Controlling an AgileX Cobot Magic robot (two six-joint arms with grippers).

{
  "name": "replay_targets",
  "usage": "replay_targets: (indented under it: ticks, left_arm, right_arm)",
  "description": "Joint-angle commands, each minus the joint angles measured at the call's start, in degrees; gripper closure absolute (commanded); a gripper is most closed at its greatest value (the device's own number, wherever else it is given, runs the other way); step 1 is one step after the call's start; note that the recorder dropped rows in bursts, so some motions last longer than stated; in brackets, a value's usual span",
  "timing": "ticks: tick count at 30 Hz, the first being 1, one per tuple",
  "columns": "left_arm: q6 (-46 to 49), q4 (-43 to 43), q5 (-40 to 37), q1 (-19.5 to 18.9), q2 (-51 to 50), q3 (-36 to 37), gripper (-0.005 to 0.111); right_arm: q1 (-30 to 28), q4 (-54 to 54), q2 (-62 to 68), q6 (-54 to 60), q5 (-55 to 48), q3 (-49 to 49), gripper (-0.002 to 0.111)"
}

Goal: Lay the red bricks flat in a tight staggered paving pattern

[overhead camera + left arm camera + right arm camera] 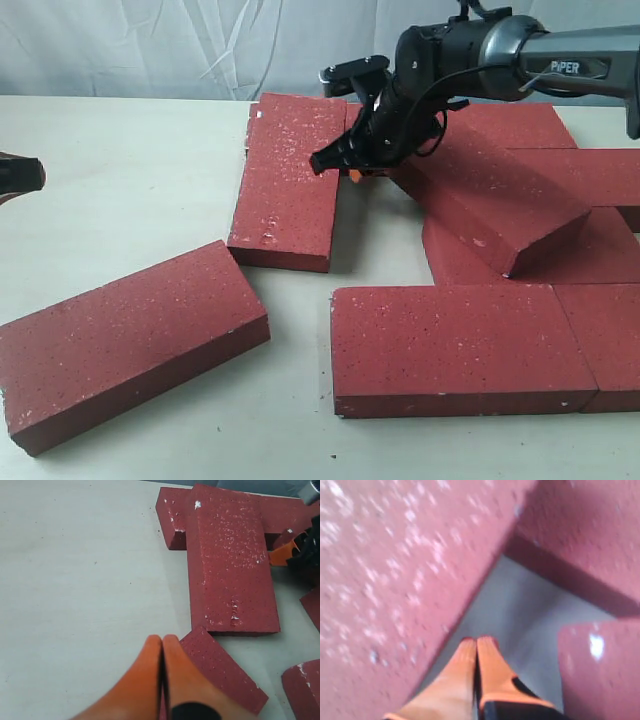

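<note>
Several red bricks lie on the pale table. One long brick (290, 180) (230, 565) (385, 580) lies at the centre, its far end propped on another. Right of it a tilted brick (500, 200) leans on flat ones. My right gripper (335, 162) (477, 642) is shut and empty, low in the gap between these two, close to the centre brick's long edge. Another brick (130, 340) (225, 675) lies askew at the front left. My left gripper (25, 175) (162, 640) is shut on nothing at the far left, hovering high above the table.
Two bricks (455, 345) (610, 340) lie end to end at the front right. More bricks (520, 125) (600, 175) lie flat behind the tilted one. Bare table (130, 170) spreads to the left. A white curtain hangs behind.
</note>
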State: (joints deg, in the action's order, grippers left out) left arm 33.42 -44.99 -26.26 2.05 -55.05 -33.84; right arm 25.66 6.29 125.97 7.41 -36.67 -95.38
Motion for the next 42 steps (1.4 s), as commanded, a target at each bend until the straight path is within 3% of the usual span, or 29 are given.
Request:
replay_targets:
  ticks: [1,11,13,18,24,33,38,42]
  left_arm:
    - [0.2,-0.6,0.2,-0.2,0.4,0.3,0.107]
    - [0.2,-0.6,0.2,-0.2,0.4,0.3,0.107]
    - [0.2,-0.3,0.2,-0.2,0.4,0.3,0.107]
    - [0.2,-1.2,-0.5,-0.1,0.4,0.3,0.107]
    - [1.6,-2.3,-0.5,-0.1,0.4,0.3,0.107]
    - [1.7,-2.4,-0.5,-0.1,0.4,0.3,0.107]
    - [1.7,-2.5,-0.2,-0.1,0.4,0.3,0.107]
    - [1.7,-2.6,-0.2,-0.1,0.4,0.3,0.107]
  right_arm:
    - [2.2,0.5,0.9,4.1,7.9,-3.4,0.109]
    - [6.9,4.1,2.8,22.7,14.6,-10.6,0.109]
    - [7.0,2.1,2.5,19.5,14.7,-11.8,0.109]
    - [1.8,-5.0,2.8,-6.6,10.1,-14.8,0.109]
    - [-1.7,-4.0,5.9,-7.4,2.4,-17.7,0.109]
    - [-0.5,3.2,12.7,-1.3,2.4,-25.0,0.109]
    - [0.1,8.7,13.5,9.2,-0.4,-26.5,0.109]
    - [0.6,20.1,13.3,22.7,-0.6,-26.6,0.109]
